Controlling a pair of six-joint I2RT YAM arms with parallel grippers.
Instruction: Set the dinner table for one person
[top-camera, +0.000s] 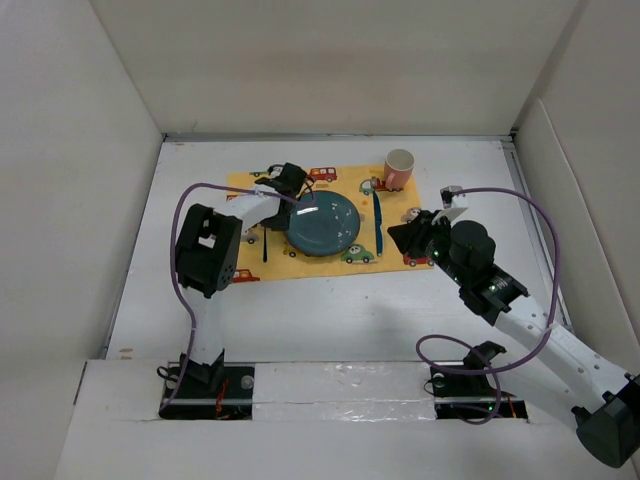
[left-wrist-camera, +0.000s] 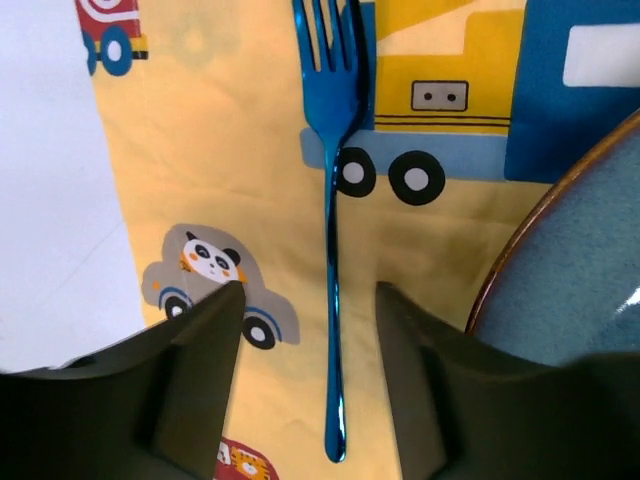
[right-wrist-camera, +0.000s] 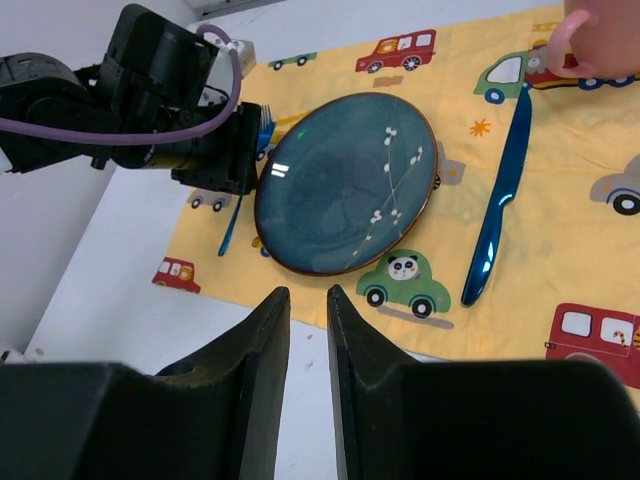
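The white dinner table (top-camera: 350, 310) carries a yellow car-printed cloth (top-camera: 300, 262). On the cloth lie a teal plate (top-camera: 325, 225), a blue fork (top-camera: 265, 248) to its left, a blue knife (top-camera: 377, 225) to its right and a pink cup (top-camera: 399, 168) at the back right. My left gripper (top-camera: 270, 215) hangs open over the fork. In the left wrist view the fork (left-wrist-camera: 333, 300) lies flat between the spread fingers (left-wrist-camera: 205, 340), untouched. My right gripper (top-camera: 400, 238) is empty at the cloth's near right, jaws a little apart (right-wrist-camera: 308, 295).
The plate's rim (left-wrist-camera: 560, 250) sits just right of the fork. White walls enclose the table on the left, back and right. The right wrist view shows the plate (right-wrist-camera: 345, 185), the knife (right-wrist-camera: 497, 205), the cup (right-wrist-camera: 600, 35) and the left arm (right-wrist-camera: 150, 110).
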